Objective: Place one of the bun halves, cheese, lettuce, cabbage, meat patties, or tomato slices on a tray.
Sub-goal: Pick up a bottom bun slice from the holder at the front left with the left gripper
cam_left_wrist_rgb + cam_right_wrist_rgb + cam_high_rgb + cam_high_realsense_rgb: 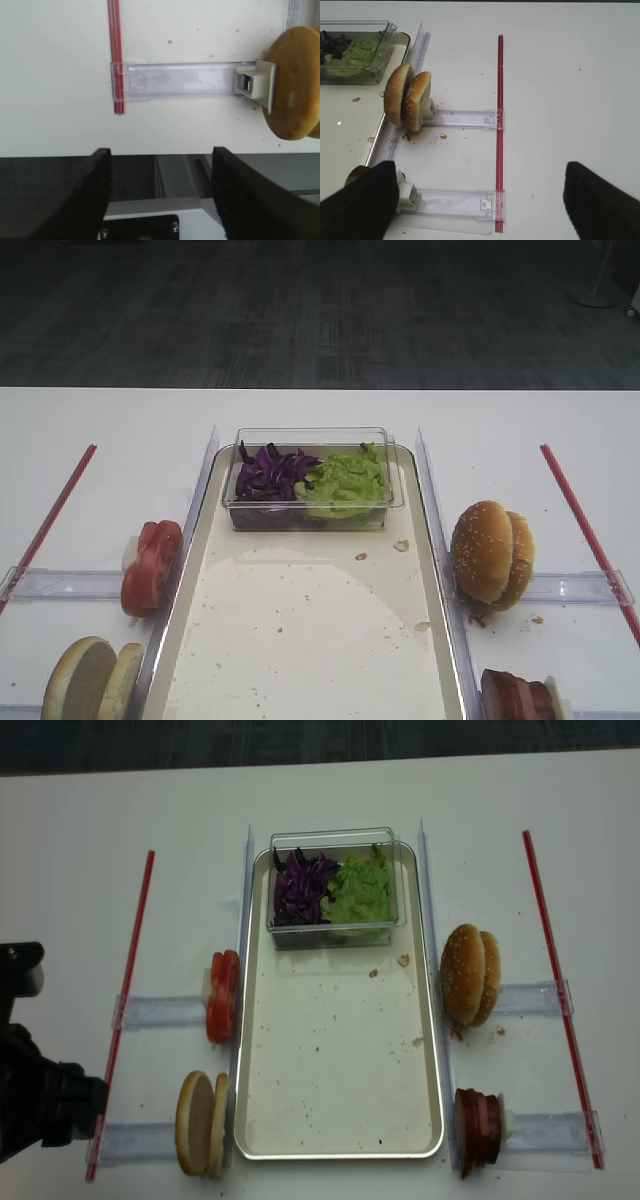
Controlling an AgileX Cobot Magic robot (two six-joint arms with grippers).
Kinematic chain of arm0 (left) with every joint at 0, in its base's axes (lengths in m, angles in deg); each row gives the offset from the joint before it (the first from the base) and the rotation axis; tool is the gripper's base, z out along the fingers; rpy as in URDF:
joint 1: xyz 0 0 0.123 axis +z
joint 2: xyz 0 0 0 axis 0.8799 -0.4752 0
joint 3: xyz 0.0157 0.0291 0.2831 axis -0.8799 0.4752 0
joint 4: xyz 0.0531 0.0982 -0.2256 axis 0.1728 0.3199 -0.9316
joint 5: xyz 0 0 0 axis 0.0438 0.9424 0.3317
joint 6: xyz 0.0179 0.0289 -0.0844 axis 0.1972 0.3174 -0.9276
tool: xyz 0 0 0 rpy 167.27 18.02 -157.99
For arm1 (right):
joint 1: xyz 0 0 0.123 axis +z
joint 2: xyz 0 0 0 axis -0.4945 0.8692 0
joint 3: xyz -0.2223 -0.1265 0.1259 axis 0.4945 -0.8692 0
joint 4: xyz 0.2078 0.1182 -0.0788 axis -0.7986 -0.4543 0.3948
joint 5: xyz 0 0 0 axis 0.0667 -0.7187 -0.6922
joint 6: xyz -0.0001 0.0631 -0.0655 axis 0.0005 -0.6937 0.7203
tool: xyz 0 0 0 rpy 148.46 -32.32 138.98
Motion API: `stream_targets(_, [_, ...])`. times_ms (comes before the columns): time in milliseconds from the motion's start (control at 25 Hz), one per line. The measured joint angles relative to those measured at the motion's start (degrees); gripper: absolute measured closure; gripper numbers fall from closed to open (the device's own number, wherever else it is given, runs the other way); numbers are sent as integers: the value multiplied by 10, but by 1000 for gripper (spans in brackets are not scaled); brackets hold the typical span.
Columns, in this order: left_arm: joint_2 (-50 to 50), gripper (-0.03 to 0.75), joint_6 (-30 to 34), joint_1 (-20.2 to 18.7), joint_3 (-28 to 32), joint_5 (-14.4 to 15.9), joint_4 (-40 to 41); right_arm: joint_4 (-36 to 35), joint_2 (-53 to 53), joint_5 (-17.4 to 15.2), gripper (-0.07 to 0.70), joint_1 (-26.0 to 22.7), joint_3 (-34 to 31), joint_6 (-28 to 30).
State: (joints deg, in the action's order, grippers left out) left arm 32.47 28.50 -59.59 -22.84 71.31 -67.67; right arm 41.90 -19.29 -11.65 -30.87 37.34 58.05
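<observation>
The steel tray (pixel 300 640) lies in the middle, its floor bare apart from crumbs. A clear tub at its far end holds purple cabbage (pixel 268 472) and green lettuce (pixel 345 482). Left of the tray stand tomato slices (pixel 150 565) and pale bun halves (pixel 90 680); meat patties (pixel 515 698) stand at the right front. No cheese is in view. My left gripper (pixel 160 155) is open and empty at the table's front edge, with a bun half (pixel 295 82) ahead on the right. My right gripper (pixel 480 200) is open wide over a clear rail.
Two sesame-seeded domed buns (pixel 490 555) stand on edge right of the tray. Red strips (pixel 125 1010) (pixel 560 990) and clear plastic rails (pixel 465 119) lie on the white table on both sides. My left arm (pixel 40 1105) hangs over the left front corner.
</observation>
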Motion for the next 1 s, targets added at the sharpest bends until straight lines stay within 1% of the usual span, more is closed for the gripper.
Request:
stream_targets(120, [0,314,0,0,0,-2,-17,0,0,0,-46,0,0,0])
stream_targets(200, [0,314,0,-8,0,-8,-28,0,0,0,-46,0,0,0])
stream_targets(320, [0,314,-36,-49,0,-18,-32,0,0,0,-46,0,0,0])
stream_targets(440, [-1,314,-88,-116,0,-35,-28,0,0,0,-46,0,0,-2])
stream_targets(600, [-28,314,-181,-215,-8,-41,4,0,0,0,-46,0,0,-2])
stream_targets(720, [-56,314,-240,-283,-25,-54,13,0,0,0,-46,0,0,-2])
stream_targets(880, [-99,314,-307,-357,-66,-66,18,0,0,0,-46,0,0,-2])
stream_targets(1000, [-134,314,-344,-401,-94,-73,29,0,0,0,-46,0,0,-2])
